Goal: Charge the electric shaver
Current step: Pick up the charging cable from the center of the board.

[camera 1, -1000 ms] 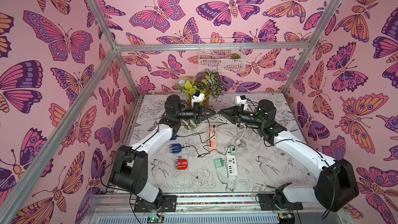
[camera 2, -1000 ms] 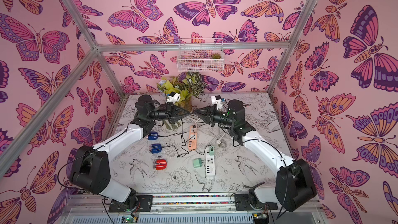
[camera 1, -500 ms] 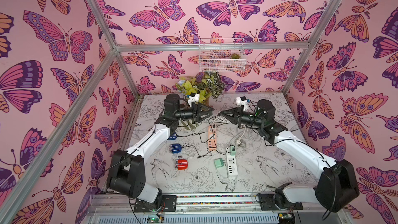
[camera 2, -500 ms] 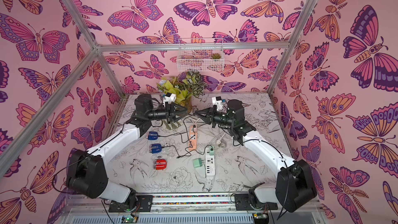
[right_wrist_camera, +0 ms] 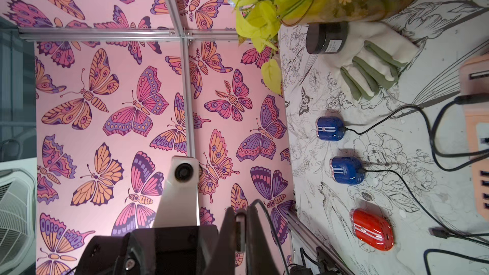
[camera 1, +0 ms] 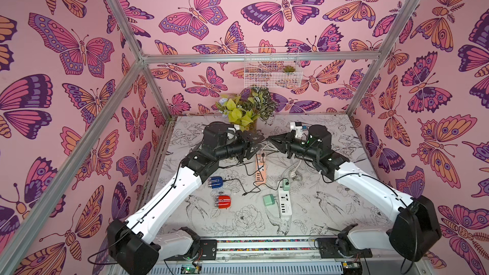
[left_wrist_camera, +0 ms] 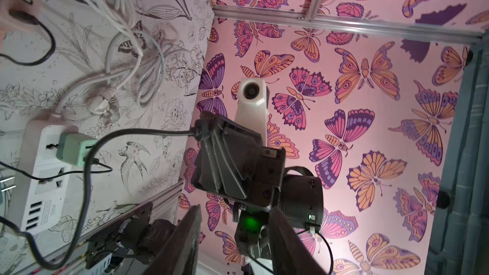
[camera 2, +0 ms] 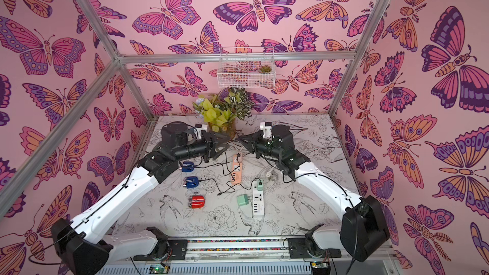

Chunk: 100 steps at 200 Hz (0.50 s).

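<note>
A red shaver (camera 1: 223, 202) (camera 2: 196, 202) (right_wrist_camera: 371, 230) lies on the table with no cable in it. Two blue shavers (camera 2: 191, 182) (camera 2: 187, 166) (right_wrist_camera: 346, 170) each have a black cable plugged in. Above the orange power strip (camera 1: 260, 169) (camera 2: 236, 169), my right gripper (camera 1: 270, 138) (camera 2: 239, 138) (right_wrist_camera: 239, 211) is shut on the small plug (right_wrist_camera: 239, 224) of a black cable (left_wrist_camera: 132, 134). My left gripper (camera 1: 260, 142) (camera 2: 228, 142) (left_wrist_camera: 235, 208) faces it a short way off, open and empty.
A white power strip (camera 1: 284, 203) has one green adapter (camera 1: 285, 184) plugged in and another (camera 1: 269, 200) beside it. A loose cable end (camera 1: 244, 194) lies mid-table. White cords (camera 1: 293, 170) are tangled at the right. A plant vase (camera 1: 246, 112), glove (right_wrist_camera: 370, 56) and black jar (right_wrist_camera: 326, 38) stand at the back.
The two grippers were tip to tip. My left gripper has opened. The right gripper has closed tighter on the plug and keeps it.
</note>
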Tool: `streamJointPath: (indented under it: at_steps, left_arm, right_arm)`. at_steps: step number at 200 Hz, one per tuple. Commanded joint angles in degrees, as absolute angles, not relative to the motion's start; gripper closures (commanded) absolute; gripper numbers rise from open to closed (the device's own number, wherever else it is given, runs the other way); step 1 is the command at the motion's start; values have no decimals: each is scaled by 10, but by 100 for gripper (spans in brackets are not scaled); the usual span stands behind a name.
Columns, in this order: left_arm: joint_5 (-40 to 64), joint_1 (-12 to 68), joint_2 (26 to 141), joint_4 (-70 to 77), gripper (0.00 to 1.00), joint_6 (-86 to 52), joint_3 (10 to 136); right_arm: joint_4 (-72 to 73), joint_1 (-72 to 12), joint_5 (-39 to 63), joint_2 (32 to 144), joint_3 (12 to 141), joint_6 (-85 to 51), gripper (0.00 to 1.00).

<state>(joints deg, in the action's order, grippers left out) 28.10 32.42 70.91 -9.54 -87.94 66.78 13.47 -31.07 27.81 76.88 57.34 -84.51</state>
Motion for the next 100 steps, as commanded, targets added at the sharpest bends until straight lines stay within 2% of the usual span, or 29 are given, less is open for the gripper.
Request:
streamJointPath:
  at_steps: [1,32,85,100]
  left_arm:
    - [201,330,722,-89,53,-944,657]
    - [199,330,771,-43,53,-963,660]
    - [209,331,797,3,66,-968,656]
    - [211,331,800,13,67,-967,656]
  right_arm:
    - [132,-320,243,769,595,-873,100]
    - [147,-325,240,769,585,-897,100]
    - [157,-325,235,768,578,-916,100]
    - [152,-326,238,771,580,-917,100]
